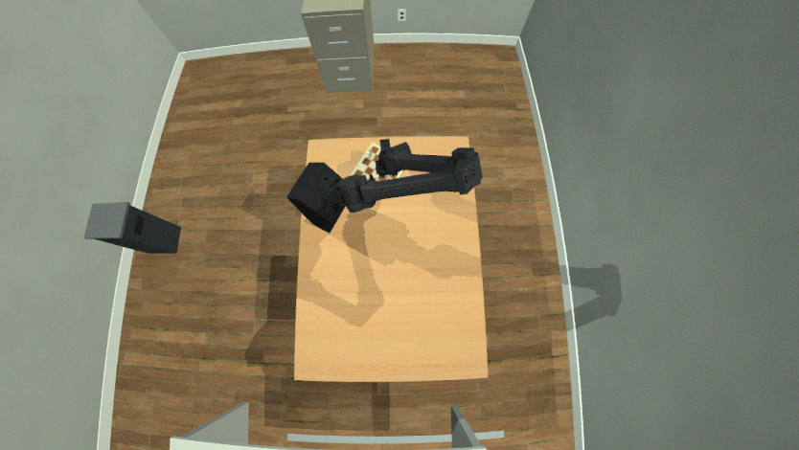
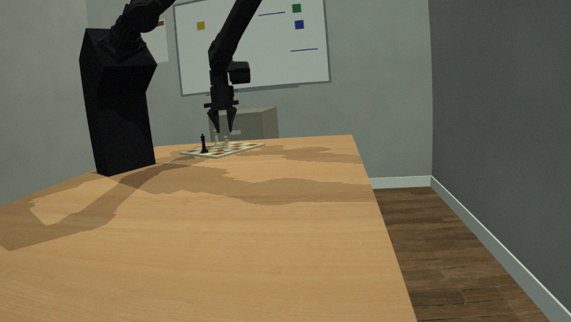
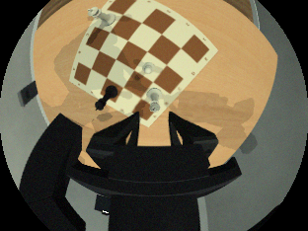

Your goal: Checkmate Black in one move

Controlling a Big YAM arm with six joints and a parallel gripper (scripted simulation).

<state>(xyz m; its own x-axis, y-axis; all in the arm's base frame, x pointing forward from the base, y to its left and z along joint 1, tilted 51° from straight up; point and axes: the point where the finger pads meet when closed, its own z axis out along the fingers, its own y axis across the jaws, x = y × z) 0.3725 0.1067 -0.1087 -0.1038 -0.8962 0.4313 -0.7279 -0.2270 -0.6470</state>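
A small chessboard (image 3: pixel 141 54) lies on the wooden table near its far end; it also shows in the exterior view (image 2: pixel 222 149) and, partly under the arm, from above (image 1: pixel 369 162). A black king (image 3: pixel 106 98) (image 2: pixel 203 144) stands at one edge of the board. A white piece (image 3: pixel 156 100) (image 2: pixel 216 138) stands on the edge square nearest my fingers. A second white piece (image 3: pixel 149 67) (image 2: pixel 226 143) stands one row further in, and a third (image 3: pixel 98 15) stands on the edge square next to the far corner. My gripper (image 3: pixel 154 115) (image 2: pixel 221 122) points down just above the nearest white piece, its fingers apart with nothing between them.
The arm's black base pedestal (image 2: pixel 116 99) stands on the table left of the board. A grey filing cabinet (image 2: pixel 247 122) stands behind the table's far edge. The board lies close to the table's far edge.
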